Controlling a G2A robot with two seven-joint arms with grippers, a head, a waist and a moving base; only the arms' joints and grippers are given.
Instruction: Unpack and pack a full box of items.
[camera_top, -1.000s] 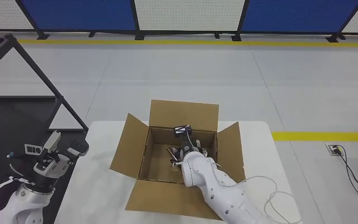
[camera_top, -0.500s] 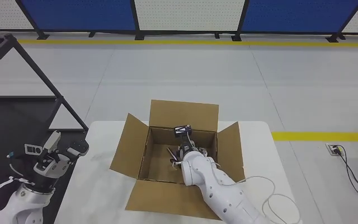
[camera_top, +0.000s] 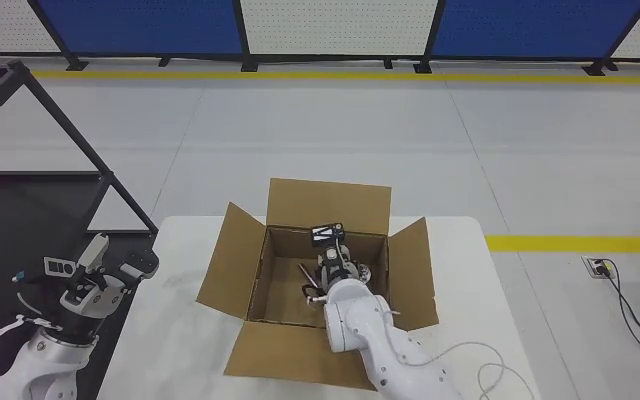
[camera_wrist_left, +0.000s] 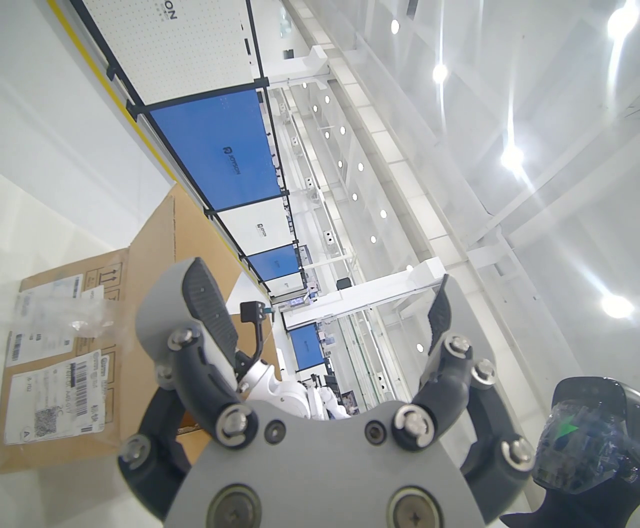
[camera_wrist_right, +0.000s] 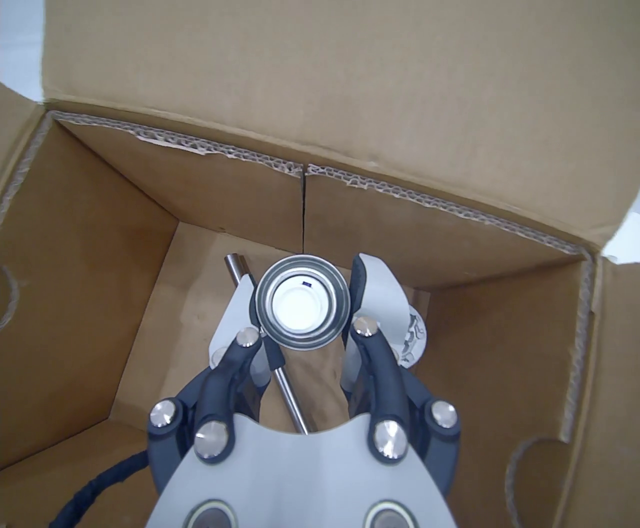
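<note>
The right tool (camera_wrist_right: 305, 285) is clamped on a metal can (camera_wrist_right: 301, 320), held inside the open cardboard box (camera_wrist_right: 425, 235), over a steel rod (camera_wrist_right: 289, 395) lying on the box floor. The left tool (camera_wrist_left: 320, 290) is spread wide and empty, out by the left edge of the desk (camera_top: 170, 330).

Lab hall: blue partition panels (camera_top: 140, 25), yellow floor line (camera_top: 300, 73), ceiling lights (camera_wrist_left: 510, 157).
</note>
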